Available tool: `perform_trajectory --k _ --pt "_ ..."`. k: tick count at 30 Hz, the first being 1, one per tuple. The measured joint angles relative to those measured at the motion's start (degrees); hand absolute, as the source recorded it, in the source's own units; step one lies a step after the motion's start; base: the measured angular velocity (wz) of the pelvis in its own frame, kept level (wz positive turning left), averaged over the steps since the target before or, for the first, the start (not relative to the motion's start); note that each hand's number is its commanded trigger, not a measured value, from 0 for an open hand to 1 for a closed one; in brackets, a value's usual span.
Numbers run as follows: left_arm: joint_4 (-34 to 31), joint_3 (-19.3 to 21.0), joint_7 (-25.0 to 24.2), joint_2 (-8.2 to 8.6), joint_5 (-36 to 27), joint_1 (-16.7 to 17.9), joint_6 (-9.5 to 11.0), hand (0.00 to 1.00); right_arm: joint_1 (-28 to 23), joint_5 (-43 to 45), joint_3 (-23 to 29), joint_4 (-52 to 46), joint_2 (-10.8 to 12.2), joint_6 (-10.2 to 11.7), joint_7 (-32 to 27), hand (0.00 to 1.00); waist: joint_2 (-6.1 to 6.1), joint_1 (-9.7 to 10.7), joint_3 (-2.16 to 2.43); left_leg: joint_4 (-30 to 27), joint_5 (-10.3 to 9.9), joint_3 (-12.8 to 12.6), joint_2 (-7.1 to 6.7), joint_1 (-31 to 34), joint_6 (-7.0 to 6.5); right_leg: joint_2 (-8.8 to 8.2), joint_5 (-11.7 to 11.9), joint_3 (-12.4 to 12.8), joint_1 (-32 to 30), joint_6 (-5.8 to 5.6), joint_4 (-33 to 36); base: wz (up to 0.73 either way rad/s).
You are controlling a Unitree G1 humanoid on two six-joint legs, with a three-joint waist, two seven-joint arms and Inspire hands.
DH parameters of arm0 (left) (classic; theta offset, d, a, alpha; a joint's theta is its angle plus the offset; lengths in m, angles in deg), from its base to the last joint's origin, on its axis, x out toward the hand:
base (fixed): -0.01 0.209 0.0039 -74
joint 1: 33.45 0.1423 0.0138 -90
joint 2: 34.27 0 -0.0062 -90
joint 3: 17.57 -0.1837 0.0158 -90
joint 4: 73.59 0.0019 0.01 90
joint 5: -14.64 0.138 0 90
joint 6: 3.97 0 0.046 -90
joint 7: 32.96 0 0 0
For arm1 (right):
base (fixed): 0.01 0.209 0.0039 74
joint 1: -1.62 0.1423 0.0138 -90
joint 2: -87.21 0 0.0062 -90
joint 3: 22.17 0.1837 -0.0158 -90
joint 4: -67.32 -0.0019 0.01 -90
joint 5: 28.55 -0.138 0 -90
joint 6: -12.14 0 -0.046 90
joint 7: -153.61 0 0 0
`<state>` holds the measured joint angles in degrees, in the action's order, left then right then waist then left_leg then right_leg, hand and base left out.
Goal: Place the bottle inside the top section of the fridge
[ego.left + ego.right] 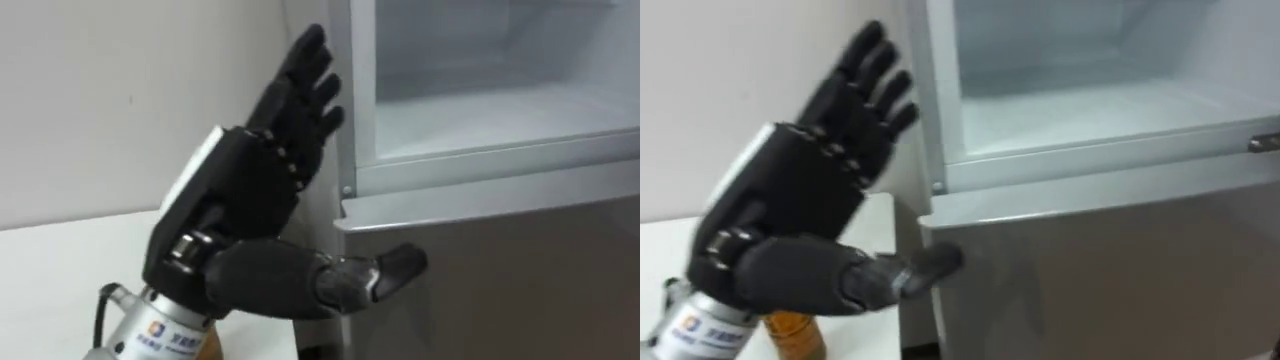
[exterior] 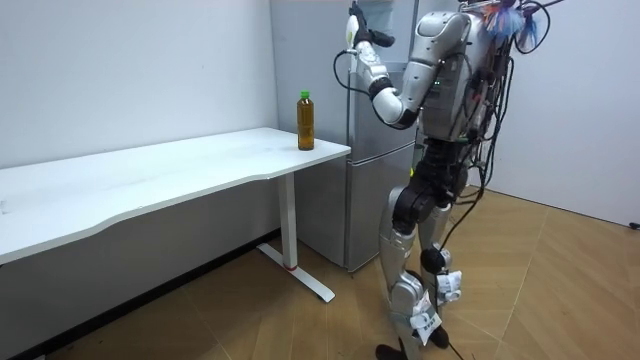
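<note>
A long white table (image 2: 150,175) runs along the wall. At its end stands a tall silver fridge (image 2: 365,200), which the robot faces, its white-lined upper compartment (image 1: 490,110) open. The black left hand (image 1: 250,190) is raised just beside the fridge's left edge, fingers straight and spread, thumb out toward the lower door, holding nothing. The amber plastic bottle with a green cap (image 2: 305,121) stands upright on the table's corner nearest the fridge.

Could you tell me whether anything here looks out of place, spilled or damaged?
Nothing stands out: the bottle stands upright on the table, the upper fridge compartment is open, and the left hand is raised open beside it.
</note>
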<state>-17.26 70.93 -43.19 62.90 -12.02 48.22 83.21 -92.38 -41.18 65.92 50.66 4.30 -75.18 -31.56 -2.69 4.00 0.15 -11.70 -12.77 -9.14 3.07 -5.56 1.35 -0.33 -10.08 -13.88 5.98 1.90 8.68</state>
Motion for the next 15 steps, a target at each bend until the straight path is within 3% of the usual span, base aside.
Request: perform_trajectory --k 1,5,10,15 --pt "-0.1 0.6 0.2 -0.05 0.1 0.2 0.6 0.0 -0.1 0.2 0.1 0.0 0.0 0.2 -0.2 0.0 0.12 -0.3 -0.08 0.0 0.0 0.1 -0.06 -0.1 -0.04 -0.09 0.0 -0.1 0.1 -0.03 0.0 0.11" --pt "-1.0 6.2 2.9 0.4 0.5 1.1 3.2 0.0 -1.7 0.8 0.9 -0.4 0.1 1.8 -0.7 0.0 -0.61 -2.3 0.37 0.1 0.1 0.6 -0.4 -0.4 -0.21 -0.42 -0.1 -0.6 1.0 -0.19 0.0 0.06" --pt "-1.7 10.7 6.3 0.41 2.6 1.3 5.7 0.0 -2.0 0.8 1.0 -0.5 0.1 1.8 -1.2 0.0 -0.64 -3.6 0.24 0.3 0.1 1.7 -0.79 -1.3 -0.24 -0.65 -0.7 -1.5 2.1 -0.44 0.0 0.12" --pt "-2.8 15.9 11.6 0.21 2.6 3.3 8.2 0.0 -3.2 0.7 1.0 -2.6 0.1 1.7 -0.9 0.0 -0.58 -6.1 0.19 0.1 0.1 2.4 -0.82 -1.1 -0.24 -0.73 -0.9 -2.4 2.2 -0.41 0.0 0.08"
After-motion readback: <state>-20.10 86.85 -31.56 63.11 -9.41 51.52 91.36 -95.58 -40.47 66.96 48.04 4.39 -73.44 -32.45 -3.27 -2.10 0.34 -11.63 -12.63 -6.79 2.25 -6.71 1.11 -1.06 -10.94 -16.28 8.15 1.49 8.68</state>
